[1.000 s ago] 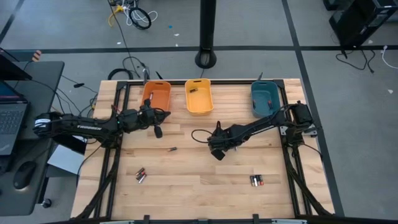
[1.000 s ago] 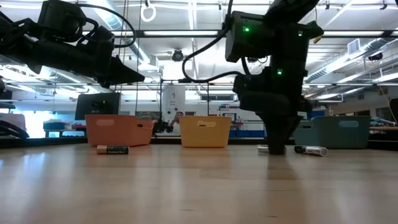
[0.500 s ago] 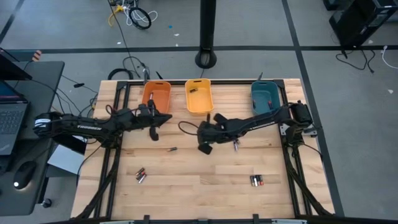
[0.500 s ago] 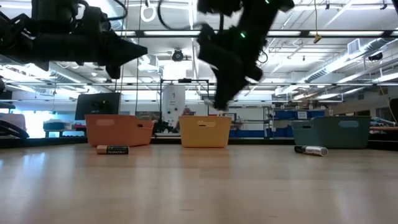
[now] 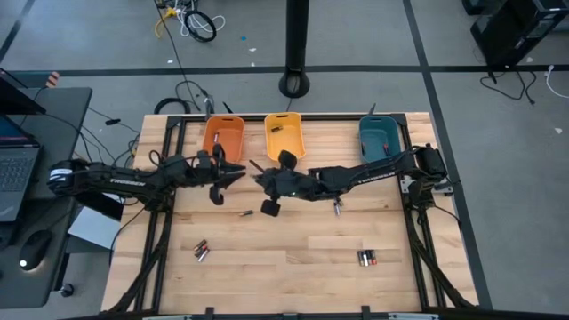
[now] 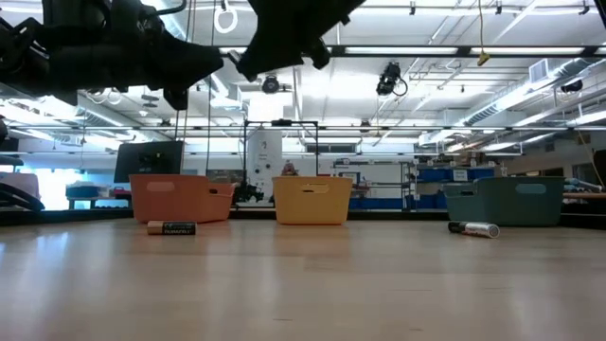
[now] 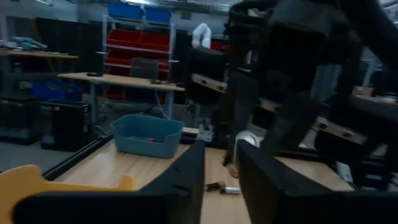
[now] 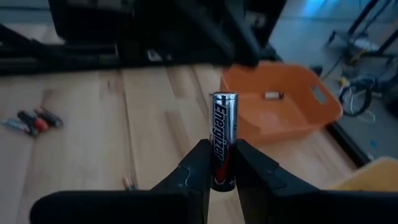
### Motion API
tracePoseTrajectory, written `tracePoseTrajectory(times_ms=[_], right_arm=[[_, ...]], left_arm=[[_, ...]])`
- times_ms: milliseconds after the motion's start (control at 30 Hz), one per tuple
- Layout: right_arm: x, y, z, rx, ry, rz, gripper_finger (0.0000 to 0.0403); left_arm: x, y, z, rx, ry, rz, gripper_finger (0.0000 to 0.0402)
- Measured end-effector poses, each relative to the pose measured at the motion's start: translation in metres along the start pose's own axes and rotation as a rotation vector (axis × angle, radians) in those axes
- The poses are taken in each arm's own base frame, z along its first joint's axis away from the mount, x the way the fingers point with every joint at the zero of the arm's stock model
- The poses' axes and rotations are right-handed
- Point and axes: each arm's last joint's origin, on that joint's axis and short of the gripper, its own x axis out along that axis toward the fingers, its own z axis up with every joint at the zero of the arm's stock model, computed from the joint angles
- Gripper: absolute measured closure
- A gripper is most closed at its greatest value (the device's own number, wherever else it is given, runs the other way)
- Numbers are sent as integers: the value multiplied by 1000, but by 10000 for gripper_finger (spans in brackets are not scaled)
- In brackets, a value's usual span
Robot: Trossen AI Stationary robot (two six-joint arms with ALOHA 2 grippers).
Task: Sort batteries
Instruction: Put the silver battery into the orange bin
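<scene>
My right gripper [image 5: 260, 180] reaches across the middle of the table, high above it, shut on a silver and black battery [image 8: 223, 134]. My left gripper [image 5: 233, 173] is open just left of it, in front of the orange bin [image 5: 222, 139], and holds nothing. Loose batteries lie flat on the table: one [image 5: 244, 213] below the grippers, a group [image 5: 201, 251] near the left front, a group [image 5: 366, 258] at right front, one [image 5: 338, 209] under the right arm. The orange bin [image 8: 281, 111] holds one battery [image 8: 272, 95]. My right gripper pinches the battery between its two fingers [image 8: 198, 163] at its dark end [image 8: 221, 173]. The fingers lie across it. The silver end [image 8: 224, 98] sticks out free past the fingertips. The battery is lifted clear of the table.
The yellow bin [image 5: 284, 139] and the teal bin [image 5: 380, 140] stand beside the orange one along the far edge. The two grippers are close together. Bare wood lies in the table's middle and front. A dark frame runs along both sides of the table.
My right gripper, down on the table right of centre a second ago, has risen with one battery and swung toward the table's left, close to the left gripper. A second battery stayed where it lay. My left gripper has risen a little, turned and begun to open.
</scene>
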Motion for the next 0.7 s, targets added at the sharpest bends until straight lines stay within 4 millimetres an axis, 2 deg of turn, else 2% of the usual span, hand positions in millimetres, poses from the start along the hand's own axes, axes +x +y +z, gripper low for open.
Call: tracePoseTrajectory(times_ms=[200,333,467,700], right_arm=[[0,1,6,-17,-58,16,340],[0,2,7,-18,-69,42,337],[-1,2,9,-25,-83,45,339],[-1,2,10,-36,-92,46,337]], left_arm=[[0,-6,1,10,-8,-58,234],[2,-10,2,50,-31,-84,204],[7,-14,6,75,-44,-102,188],[24,-15,4,96,-4,-141,183]])
